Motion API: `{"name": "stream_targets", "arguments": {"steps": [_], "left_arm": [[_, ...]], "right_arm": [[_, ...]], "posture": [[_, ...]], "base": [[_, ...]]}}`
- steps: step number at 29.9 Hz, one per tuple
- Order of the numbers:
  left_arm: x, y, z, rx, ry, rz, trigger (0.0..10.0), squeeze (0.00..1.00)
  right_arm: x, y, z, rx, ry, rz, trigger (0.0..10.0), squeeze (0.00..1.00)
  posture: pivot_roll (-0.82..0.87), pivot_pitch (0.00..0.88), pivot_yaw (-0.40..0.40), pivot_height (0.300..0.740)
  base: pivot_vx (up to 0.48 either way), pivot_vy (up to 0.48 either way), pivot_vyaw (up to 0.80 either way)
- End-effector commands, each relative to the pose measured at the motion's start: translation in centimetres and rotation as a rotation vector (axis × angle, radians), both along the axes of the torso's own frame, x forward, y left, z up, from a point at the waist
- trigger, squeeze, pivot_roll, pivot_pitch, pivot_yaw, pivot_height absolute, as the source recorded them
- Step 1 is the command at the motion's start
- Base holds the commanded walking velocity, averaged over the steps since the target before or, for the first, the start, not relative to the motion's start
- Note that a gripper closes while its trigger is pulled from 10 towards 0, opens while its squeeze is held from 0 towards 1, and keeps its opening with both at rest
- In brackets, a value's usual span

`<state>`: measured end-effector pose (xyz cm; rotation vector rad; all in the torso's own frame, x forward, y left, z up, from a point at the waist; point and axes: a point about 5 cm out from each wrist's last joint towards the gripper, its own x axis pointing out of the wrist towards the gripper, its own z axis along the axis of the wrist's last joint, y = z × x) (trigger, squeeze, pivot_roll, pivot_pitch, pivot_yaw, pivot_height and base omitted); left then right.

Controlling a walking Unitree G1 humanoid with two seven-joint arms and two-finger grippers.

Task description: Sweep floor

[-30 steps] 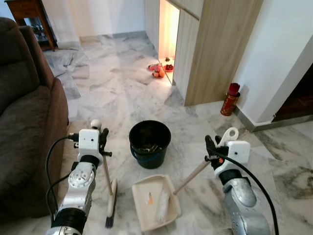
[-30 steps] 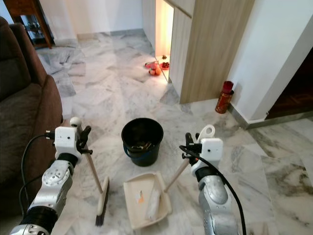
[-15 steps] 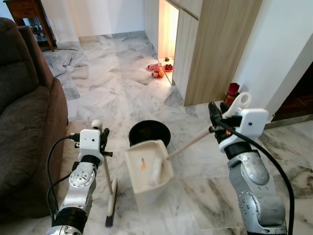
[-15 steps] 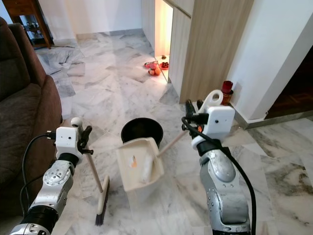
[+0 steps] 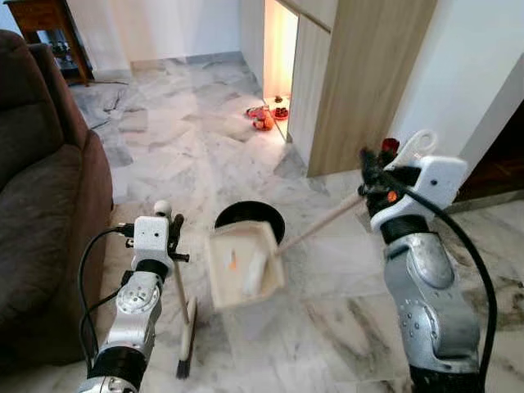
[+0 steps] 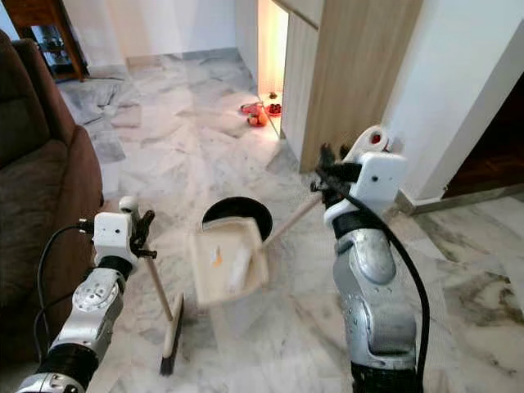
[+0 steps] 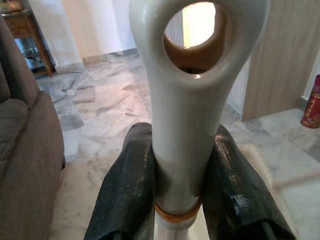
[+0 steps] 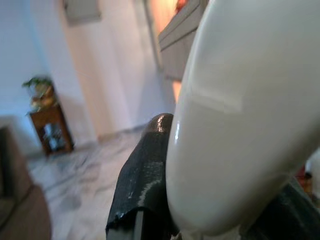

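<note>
Since the earlier frame the dustpan (image 5: 244, 264) has risen off the floor and now hangs tilted over the near rim of the black bucket (image 5: 250, 218). At left, the left gripper (image 7: 182, 200) pinches the brush handle (image 5: 180, 293), bristles on the marble floor (image 5: 344, 303) beside the brown sofa (image 5: 41, 213). At right, the right gripper (image 5: 370, 182) clamps the dustpan's long handle.

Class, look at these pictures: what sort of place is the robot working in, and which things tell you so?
Most likely a home living room: a brown sofa, a marble tiled floor and a wooden side table against the wall.
</note>
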<state>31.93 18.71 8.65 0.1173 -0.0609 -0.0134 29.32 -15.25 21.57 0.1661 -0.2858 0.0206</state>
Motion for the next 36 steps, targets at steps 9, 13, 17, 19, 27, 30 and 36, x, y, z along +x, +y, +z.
{"name": "stream_targets", "arguments": {"steps": [9, 13, 17, 19, 27, 30, 36], "left_arm": [[0.3, 0.0, 1.1, 0.018, -0.06, -0.001, 10.0, 0.0], [0.2, 0.0, 1.0, 0.021, -0.064, 0.006, 10.0, 0.0], [0.1, 0.2, 1.1, 0.026, -0.069, 0.015, 10.0, 0.0], [0.1, 0.4, 1.1, 0.029, -0.07, 0.022, 10.0, 0.0], [0.1, 0.6, 1.2, 0.034, -0.071, 0.028, 10.0, 0.0], [0.1, 0.6, 1.2, 0.034, -0.071, 0.028, 10.0, 0.0], [0.1, 0.6, 1.2, 0.034, -0.071, 0.028, 10.0, 0.0]], "right_arm": [[1.3, -0.1, 1.4, 0.072, -0.111, -0.096, 10.0, 0.0], [1.6, 0.2, 1.0, 0.09, -0.107, -0.115, 10.0, 0.0], [1.7, 0.6, 0.7, 0.09, -0.103, -0.11, 10.0, 0.0], [1.8, 0.7, 0.6, 0.092, -0.103, -0.11, 10.0, 0.0], [1.9, 0.9, 0.5, 0.086, -0.109, -0.106, 10.0, 0.0], [1.9, 0.9, 0.5, 0.086, -0.109, -0.106, 10.0, 0.0], [1.9, 0.9, 0.5, 0.086, -0.109, -0.106, 10.0, 0.0]], "posture": [[0.0, 0.0, 0.007, 0.74], [0.01, 0.0, 0.007, 0.74], [0.01, 0.0, 0.008, 0.74], [0.01, 0.0, 0.009, 0.74], [0.01, 0.0, 0.009, 0.74], [0.01, 0.0, 0.009, 0.74], [0.01, 0.0, 0.009, 0.74]], "base": [[0.0, 0.0, 0.0], [0.0, 0.0, 0.0], [0.0, 0.0, 0.0], [0.0, 0.0, 0.0], [0.0, 0.0, 0.0], [0.0, 0.0, 0.0], [0.0, 0.0, 0.0]]}}
